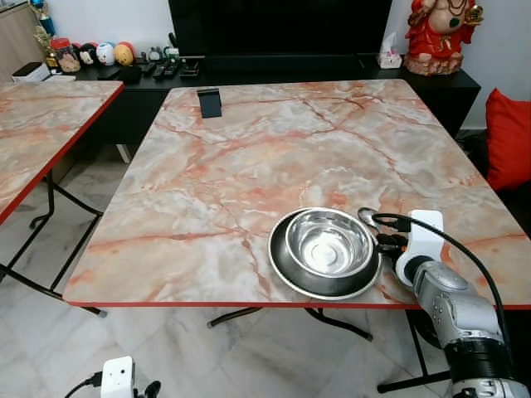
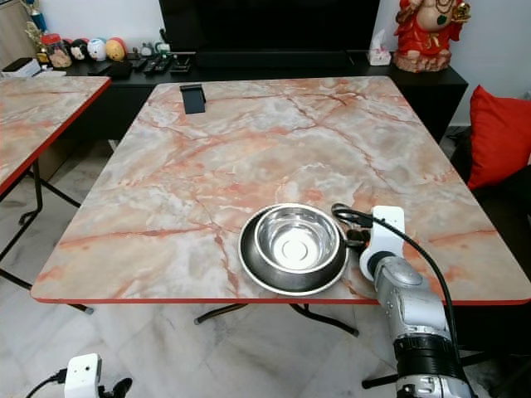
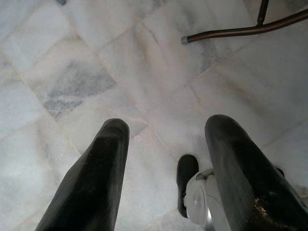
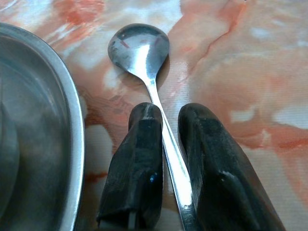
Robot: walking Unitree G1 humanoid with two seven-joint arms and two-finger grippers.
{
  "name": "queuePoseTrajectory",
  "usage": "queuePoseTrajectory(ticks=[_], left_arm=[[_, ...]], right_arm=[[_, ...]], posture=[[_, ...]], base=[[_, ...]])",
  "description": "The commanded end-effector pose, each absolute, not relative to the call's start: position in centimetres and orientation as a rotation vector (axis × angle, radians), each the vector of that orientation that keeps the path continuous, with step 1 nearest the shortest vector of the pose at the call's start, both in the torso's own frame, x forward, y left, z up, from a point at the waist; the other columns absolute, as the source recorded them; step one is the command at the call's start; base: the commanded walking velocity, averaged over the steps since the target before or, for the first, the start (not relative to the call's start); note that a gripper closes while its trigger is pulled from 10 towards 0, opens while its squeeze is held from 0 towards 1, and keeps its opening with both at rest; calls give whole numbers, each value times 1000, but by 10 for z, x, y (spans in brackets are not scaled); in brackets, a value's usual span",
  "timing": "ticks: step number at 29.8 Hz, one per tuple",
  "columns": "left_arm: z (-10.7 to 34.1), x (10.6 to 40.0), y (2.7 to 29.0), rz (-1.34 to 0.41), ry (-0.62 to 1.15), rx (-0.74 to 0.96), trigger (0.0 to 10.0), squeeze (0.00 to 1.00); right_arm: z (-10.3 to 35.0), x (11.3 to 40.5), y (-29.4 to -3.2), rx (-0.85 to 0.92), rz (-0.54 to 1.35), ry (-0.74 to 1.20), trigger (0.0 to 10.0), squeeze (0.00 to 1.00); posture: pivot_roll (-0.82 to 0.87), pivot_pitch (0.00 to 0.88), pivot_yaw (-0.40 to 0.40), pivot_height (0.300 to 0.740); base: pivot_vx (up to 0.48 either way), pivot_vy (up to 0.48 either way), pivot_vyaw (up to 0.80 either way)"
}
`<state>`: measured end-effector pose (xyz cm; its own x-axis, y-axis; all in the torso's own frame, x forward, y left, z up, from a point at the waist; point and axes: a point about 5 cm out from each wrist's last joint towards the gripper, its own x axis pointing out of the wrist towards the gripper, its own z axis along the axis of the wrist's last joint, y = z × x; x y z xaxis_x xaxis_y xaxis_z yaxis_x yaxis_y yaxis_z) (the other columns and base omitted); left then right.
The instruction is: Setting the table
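Right gripper [image 4: 166, 144] is pinched on the handle of the polished steel spoon [image 4: 144, 53], low over the pink-veined marble table with the red edge [image 1: 249, 166], just beside the right rim of the shallow steel plate [image 1: 286, 278] that carries the shiny steel bowl [image 1: 328, 242], all near the table's front edge. My read: this is the spoon placement. To do it well, get the spoon bowl flat on the marble, handle parallel to the plate rim, keep it beside the plate rather than riding over it, then part the fingers without dragging the handle. The right wrist view gives the grip detail: handle runs between the two black pads, spoon bowl close to the marble, contact unclear. The head views give the layout instead. Left gripper [image 3: 163, 178] hangs idle, fingers spread over the grey-white tiled floor [image 3: 120, 57].
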<state>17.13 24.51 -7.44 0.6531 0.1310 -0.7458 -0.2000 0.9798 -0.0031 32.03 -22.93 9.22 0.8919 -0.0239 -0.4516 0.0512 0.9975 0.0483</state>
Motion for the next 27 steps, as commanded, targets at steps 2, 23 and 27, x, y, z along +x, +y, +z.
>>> queuePoseTrajectory(ticks=[2, 23, 27], left_arm=[[-76, 166, 250, 193, 855, -81, 10000, 0], [-76, 170, 244, 188, 859, -84, 10000, 0], [-76, 171, 243, 186, 856, -84, 10000, 0]], right_arm=[[87, 319, -232, 71, -91, 503, 10000, 0], [79, 315, -227, 242, -221, 602, 10000, 0], [80, 316, -223, 280, -213, 605, 10000, 0]], posture=[[-109, 0, 65, 707], [-112, 0, 62, 707], [-112, 0, 62, 707]], base=[[0, 0, 0], [0, 0, 0], [0, 0, 0]])
